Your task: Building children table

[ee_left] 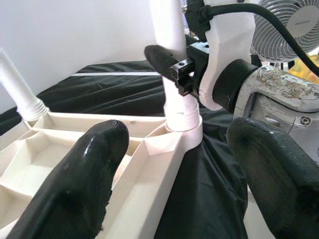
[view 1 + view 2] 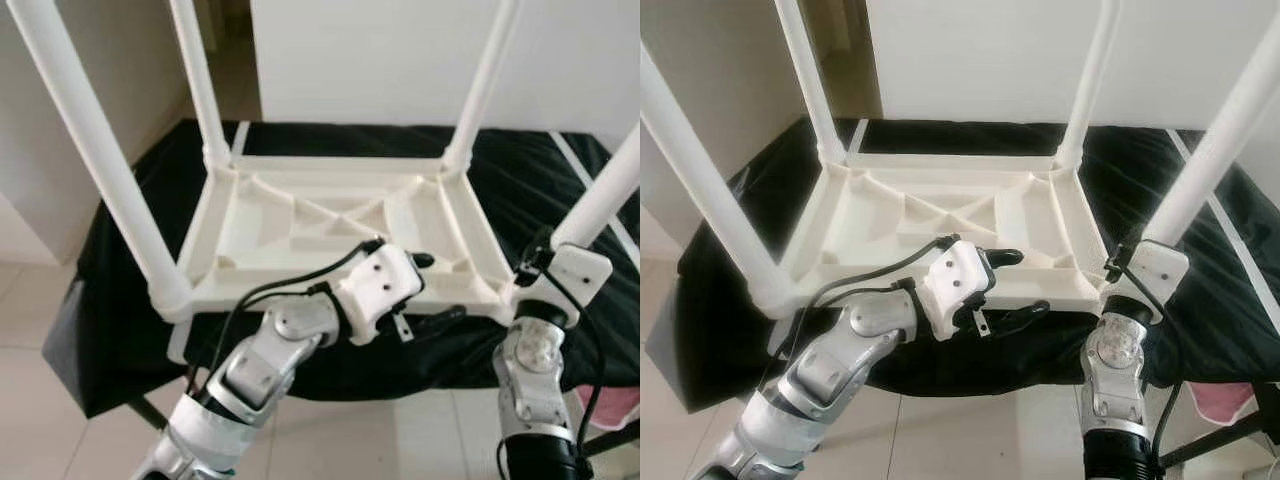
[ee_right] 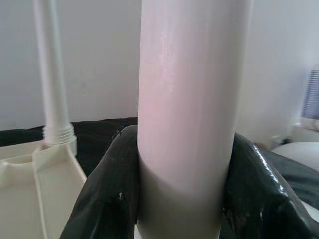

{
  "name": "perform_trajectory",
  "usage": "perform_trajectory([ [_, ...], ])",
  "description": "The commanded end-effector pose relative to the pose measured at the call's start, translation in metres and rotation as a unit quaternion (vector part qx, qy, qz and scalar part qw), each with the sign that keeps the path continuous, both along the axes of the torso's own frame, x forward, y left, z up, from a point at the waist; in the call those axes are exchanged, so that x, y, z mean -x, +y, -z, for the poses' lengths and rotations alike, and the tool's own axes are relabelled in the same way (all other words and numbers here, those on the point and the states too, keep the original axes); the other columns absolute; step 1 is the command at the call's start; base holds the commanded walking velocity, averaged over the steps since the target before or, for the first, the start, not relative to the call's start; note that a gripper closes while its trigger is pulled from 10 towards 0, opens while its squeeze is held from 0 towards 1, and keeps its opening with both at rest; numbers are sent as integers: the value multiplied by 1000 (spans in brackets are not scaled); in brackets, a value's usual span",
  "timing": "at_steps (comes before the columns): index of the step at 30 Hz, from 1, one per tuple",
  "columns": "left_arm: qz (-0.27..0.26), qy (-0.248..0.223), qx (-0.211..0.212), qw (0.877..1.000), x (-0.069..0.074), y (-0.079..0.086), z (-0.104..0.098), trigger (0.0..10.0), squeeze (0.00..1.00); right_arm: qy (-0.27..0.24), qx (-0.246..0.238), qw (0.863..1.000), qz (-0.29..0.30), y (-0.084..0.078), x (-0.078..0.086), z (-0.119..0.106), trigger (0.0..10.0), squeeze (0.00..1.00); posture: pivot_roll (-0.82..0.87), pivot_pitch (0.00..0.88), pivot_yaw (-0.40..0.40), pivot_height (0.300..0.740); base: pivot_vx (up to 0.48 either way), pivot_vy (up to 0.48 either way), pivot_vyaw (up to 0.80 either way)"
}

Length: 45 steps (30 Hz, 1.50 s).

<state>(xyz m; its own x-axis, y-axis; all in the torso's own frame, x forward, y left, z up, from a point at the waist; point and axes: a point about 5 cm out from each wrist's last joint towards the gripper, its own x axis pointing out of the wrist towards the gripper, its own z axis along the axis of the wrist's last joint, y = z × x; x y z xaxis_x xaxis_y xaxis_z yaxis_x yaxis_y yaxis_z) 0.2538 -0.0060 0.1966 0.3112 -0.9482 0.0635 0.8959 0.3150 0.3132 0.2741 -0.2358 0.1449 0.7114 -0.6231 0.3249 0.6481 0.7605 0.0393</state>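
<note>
The white table point(image 2: 330, 225) lay upside down on a black cloth point(image 2: 540, 170), all four legs standing in its corners. The right gripper point(image 3: 182, 199) clasped the near-right leg point(image 2: 610, 190), probably tightening it. The left gripper point(image 2: 1005, 290) gaped around the table's near rim.

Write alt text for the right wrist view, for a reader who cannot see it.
Two black fingers of the right gripper clamp a thick white table leg that stands upright, seen close up. Behind it another white leg is fitted into a corner of the upturned cream table top, on a black cloth before a pale wall.
</note>
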Motion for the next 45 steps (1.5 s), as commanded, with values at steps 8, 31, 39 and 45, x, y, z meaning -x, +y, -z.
perform_trajectory([
  [8, 17, -1, -7, 1000, 0, 0, -2, 10000, 0, 135, -80, 974, 162, -41, 33, 65, 10000, 0, -71, 57, 17, 740, 0, 0, 0],
  [31, 23, 1, -5, 1000, 1, -1, -2, 10000, 0, 124, -134, 930, 320, -81, 51, 72, 10000, 0, -72, 61, 26, 740, 0, 0, 0],
  [39, 24, 2, -5, 1000, 1, -1, -2, 10000, 0, 111, -125, 944, 283, -77, 42, 66, 10000, 0, -74, 60, 27, 740, 0, 0, 0],
  [45, 25, 3, -5, 1000, 1, -2, -2, 10000, 0, 94, -125, 953, 261, -73, 37, 62, 10000, 0, -73, 59, 25, 740, 0, 0, 0],
])
